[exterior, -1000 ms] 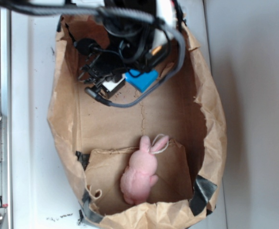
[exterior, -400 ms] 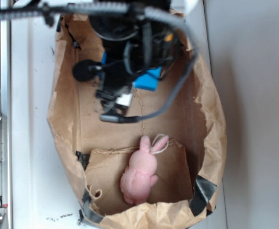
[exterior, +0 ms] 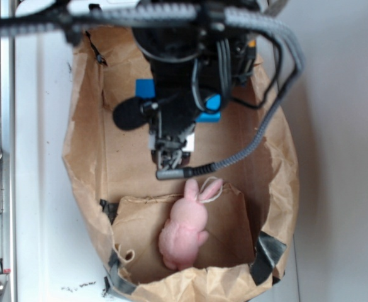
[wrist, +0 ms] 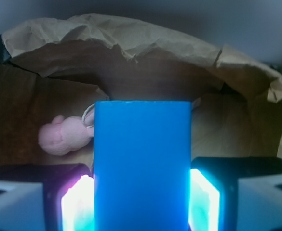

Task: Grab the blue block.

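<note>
Inside the paper bag (exterior: 86,163), the gripper (wrist: 141,202) clamps the blue block (wrist: 141,163), largely hidden overhead by the arm.

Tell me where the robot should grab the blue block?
Across its two long flat sides, as the gripper does now: the wrist view shows the blue block upright between both fingers. Smooth parallel faces suit a squeeze from either side.

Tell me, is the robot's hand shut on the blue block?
Shut on it. The blue block fills the gap between both fingers of the end effector.
</note>
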{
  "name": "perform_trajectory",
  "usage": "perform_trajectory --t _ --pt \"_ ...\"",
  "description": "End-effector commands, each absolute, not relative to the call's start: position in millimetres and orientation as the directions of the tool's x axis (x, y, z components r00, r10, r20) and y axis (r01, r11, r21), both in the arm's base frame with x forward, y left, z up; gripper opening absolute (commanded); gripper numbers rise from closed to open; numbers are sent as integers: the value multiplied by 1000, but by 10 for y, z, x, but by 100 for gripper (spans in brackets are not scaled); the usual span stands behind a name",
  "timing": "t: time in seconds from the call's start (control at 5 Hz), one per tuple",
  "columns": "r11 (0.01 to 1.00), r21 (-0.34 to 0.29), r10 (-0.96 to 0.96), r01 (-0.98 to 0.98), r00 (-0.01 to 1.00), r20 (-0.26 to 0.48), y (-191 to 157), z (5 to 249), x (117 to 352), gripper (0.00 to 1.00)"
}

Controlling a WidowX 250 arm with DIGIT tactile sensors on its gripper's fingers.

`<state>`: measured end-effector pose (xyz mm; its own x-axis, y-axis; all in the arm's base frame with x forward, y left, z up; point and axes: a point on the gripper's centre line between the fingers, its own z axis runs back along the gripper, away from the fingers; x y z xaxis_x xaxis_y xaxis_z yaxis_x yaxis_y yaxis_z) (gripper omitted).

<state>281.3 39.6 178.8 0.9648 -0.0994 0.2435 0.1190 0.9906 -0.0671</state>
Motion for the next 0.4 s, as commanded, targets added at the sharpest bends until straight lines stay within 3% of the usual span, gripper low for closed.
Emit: perform_trajectory --t 0.0,0.2 --pt "996 13 -86 86 947 310 405 2120 2866 0" --pt "994 20 -105 103 950 295 386 2107 2853 0"
